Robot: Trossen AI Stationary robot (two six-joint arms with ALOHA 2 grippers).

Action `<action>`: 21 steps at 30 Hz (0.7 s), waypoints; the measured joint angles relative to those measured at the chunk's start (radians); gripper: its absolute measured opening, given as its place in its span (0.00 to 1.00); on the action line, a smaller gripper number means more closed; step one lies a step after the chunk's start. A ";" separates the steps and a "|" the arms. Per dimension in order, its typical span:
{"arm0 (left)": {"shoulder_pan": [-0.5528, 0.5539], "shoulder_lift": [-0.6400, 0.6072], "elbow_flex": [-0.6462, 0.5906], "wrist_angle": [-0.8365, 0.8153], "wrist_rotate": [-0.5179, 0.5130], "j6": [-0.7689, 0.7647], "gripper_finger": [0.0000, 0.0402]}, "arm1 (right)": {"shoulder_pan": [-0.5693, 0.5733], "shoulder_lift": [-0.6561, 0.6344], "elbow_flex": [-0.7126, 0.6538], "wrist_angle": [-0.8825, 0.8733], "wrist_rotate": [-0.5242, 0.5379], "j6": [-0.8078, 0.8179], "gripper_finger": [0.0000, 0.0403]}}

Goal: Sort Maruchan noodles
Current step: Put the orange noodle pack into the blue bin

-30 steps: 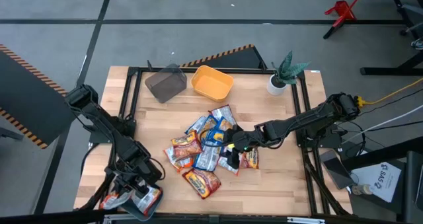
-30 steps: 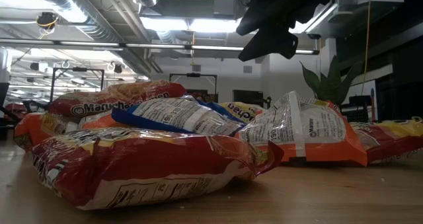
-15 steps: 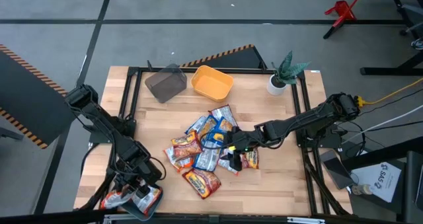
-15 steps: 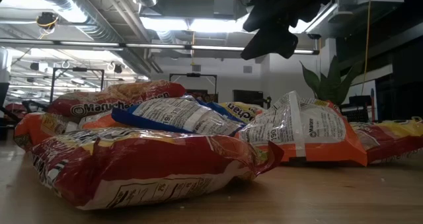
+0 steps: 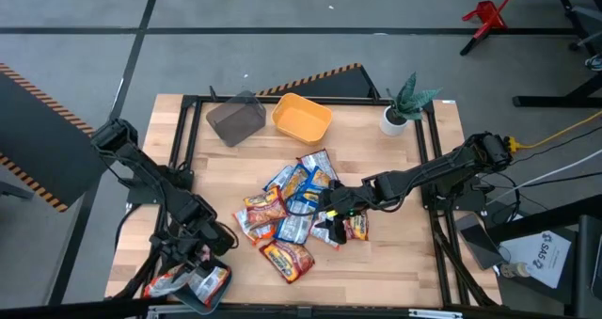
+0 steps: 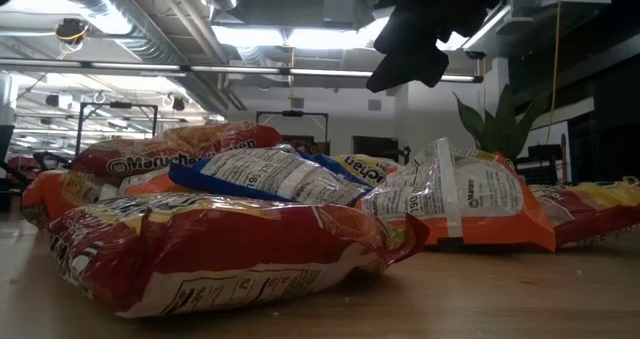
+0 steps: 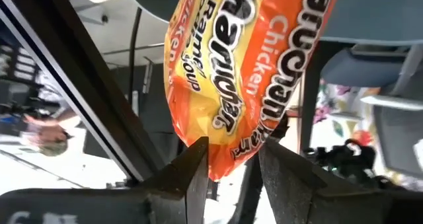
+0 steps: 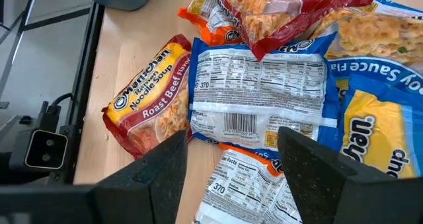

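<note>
Several Maruchan noodle packets [image 5: 296, 211] lie heaped at the table's middle: orange-red, blue-yellow and white-backed ones. My right gripper [image 5: 331, 213] hovers open just above the heap; in its wrist view [image 8: 228, 178] a white-backed blue packet [image 8: 258, 92] and a roast beef packet [image 8: 149, 95] lie below it. My left gripper [image 5: 199, 263] is at the table's near left corner over a teal bin [image 5: 193, 300] that holds orange packets [image 5: 214, 281]. It is open [image 7: 232, 178], with the end of an orange chicken packet [image 7: 244, 72] between its fingertips. My left gripper has one open finger on either side of the orange chicken packet's near end [image 7: 231, 164]. The packet stretches away from the fingers. I cannot tell whether either finger touches it.
A grey bin [image 5: 237, 118] and a yellow bin [image 5: 301, 118] stand at the table's far side, and a potted plant [image 5: 404, 107] at the far right corner. A black frame [image 5: 188, 150] runs along the table's edges. Bare wood lies near the front edge [image 5: 376, 272].
My right gripper has rolled a little about its own axis while staying above the heap. The packets have not moved.
</note>
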 joint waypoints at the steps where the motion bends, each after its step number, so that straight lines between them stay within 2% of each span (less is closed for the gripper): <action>1: 0.008 0.000 0.000 -0.001 0.000 -0.007 0.32 | 0.000 0.000 0.000 0.000 0.000 -0.007 0.55; 7: 0.053 0.000 0.000 -0.001 0.010 -0.011 0.32 | 0.000 0.000 0.000 0.007 0.000 -0.022 0.55; 11: 0.074 0.000 0.008 -0.005 0.007 -0.024 0.32 | 0.000 0.000 0.000 0.074 -0.021 -0.044 0.55; 15: 0.098 0.000 0.056 -0.003 -0.019 -0.030 0.32 | 0.000 0.000 0.000 0.190 -0.086 -0.056 0.55; 21: 0.110 0.000 0.153 -0.004 -0.085 -0.039 0.32 | 0.000 0.000 0.001 0.320 -0.097 -0.067 0.55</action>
